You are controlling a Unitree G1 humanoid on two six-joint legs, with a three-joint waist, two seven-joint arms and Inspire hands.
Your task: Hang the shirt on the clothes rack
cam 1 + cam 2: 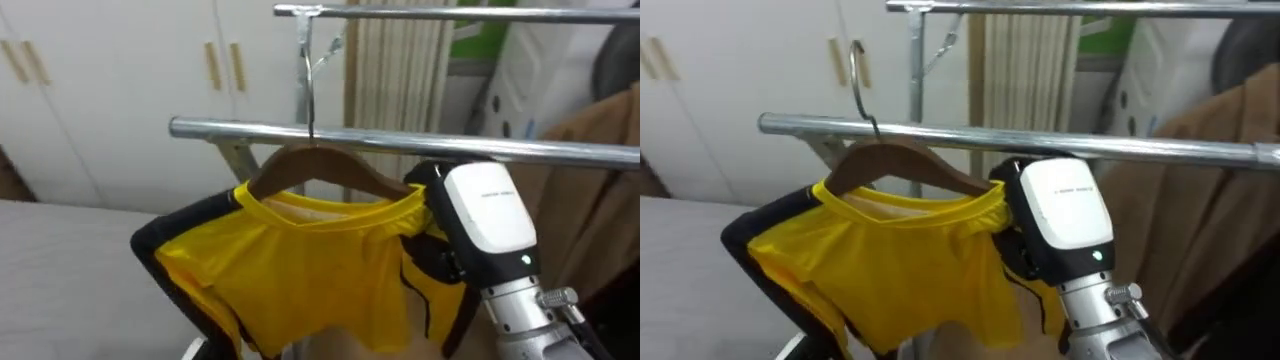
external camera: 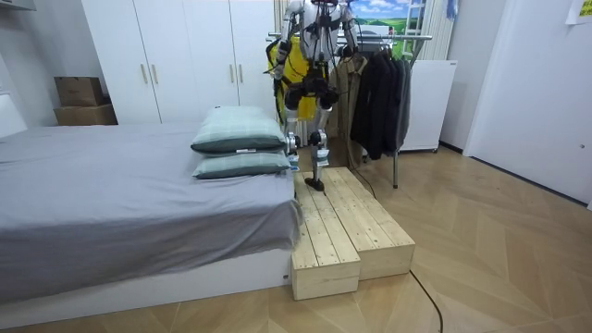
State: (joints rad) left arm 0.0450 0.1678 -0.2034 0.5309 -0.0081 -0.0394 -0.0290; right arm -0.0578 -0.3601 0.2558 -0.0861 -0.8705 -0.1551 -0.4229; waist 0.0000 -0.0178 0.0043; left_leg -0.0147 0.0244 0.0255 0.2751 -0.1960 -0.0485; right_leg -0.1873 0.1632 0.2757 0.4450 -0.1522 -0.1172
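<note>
Yellow jersey with black trim (image 1: 300, 270) – it hangs on a curved brown wooden hanger (image 1: 300, 165), collar spread over the hanger's shoulders, just below and in front of the lower silver metal rail (image 1: 220, 130). The hanger's thin wire hook rises past that rail; I cannot tell whether it rests on it. My right hand (image 1: 490, 205) is at the hanger's right end, its white back turned to my eyes and pressed against the jersey's shoulder. Its fingers are shut on the jersey's shoulder. A second silver bar (image 1: 450, 13) runs higher up, and a brown coat (image 1: 590, 180) hangs to my right. Behind stands a white wardrobe (image 1: 120, 80). In the room view I stand on a pale wooden platform (image 2: 347, 222) beside the grey bed (image 2: 111, 203) – facing the rack.
</note>
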